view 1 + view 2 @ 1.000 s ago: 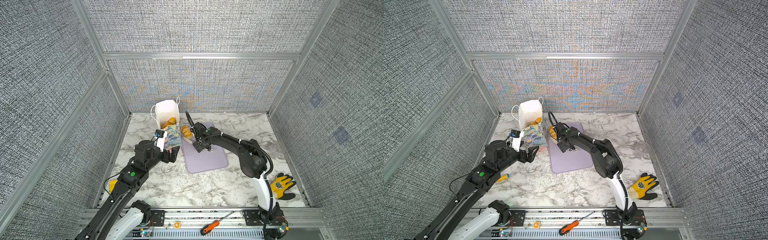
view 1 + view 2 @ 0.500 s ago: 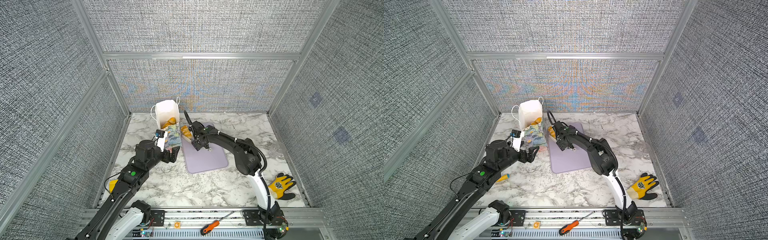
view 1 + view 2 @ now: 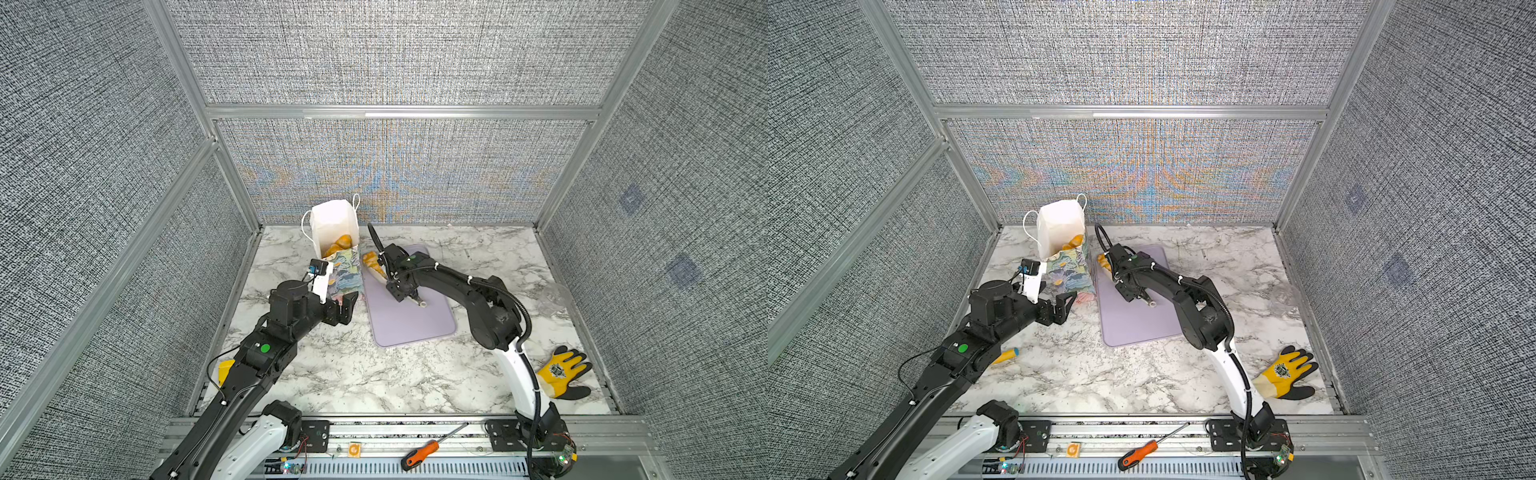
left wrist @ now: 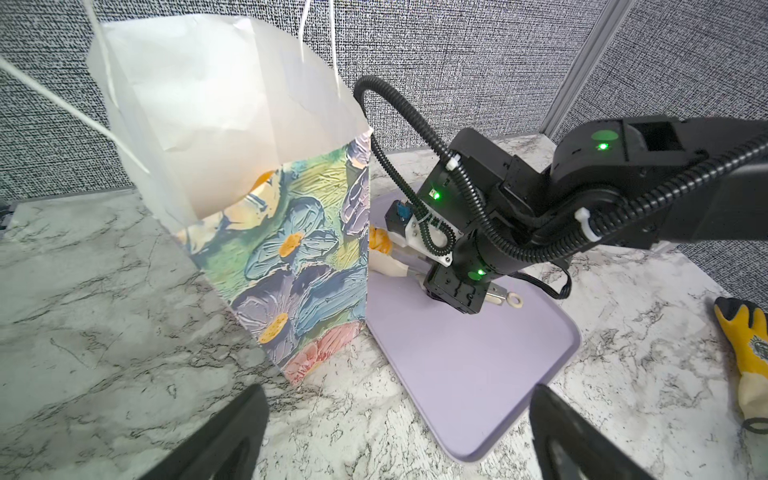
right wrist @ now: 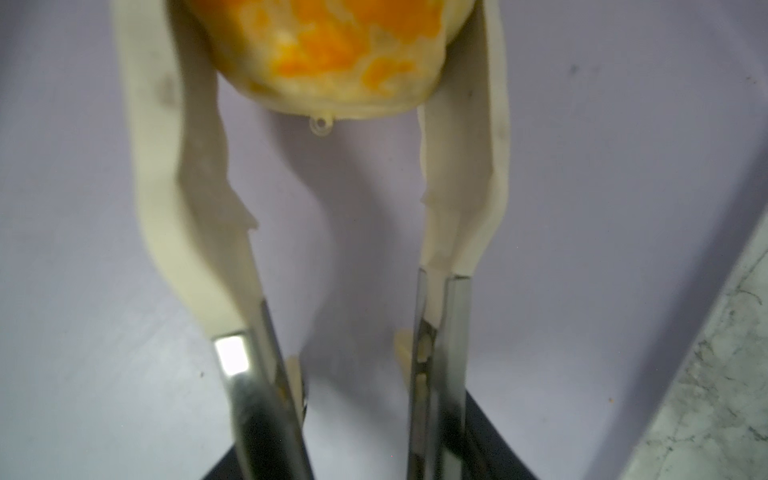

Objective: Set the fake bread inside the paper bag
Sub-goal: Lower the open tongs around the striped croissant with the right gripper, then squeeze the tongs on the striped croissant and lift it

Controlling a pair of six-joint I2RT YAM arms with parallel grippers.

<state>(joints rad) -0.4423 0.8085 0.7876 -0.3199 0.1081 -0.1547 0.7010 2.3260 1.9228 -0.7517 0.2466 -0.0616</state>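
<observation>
Lilac tray (image 3: 409, 324) is shown flat on a marble tabletop (image 3: 332, 374), with a floral paper bag (image 3: 334, 224) stood open just beside its left edge. At the tray's far left corner, next to the bag, a golden bread (image 3: 371, 262) is clamped between the cream tips (image 5: 199, 145) of tongs held by the right pincer (image 5: 332, 41). Whether it is lifted off the tray cannot be told. More bread is glimpsed inside the bag. The left pincer (image 4: 399, 440) is held wide apart near the bag's base. A yellow glove (image 3: 561, 370) is laid at the front right, and an orange-handled screwdriver (image 3: 419, 455) on the front rail.
</observation>
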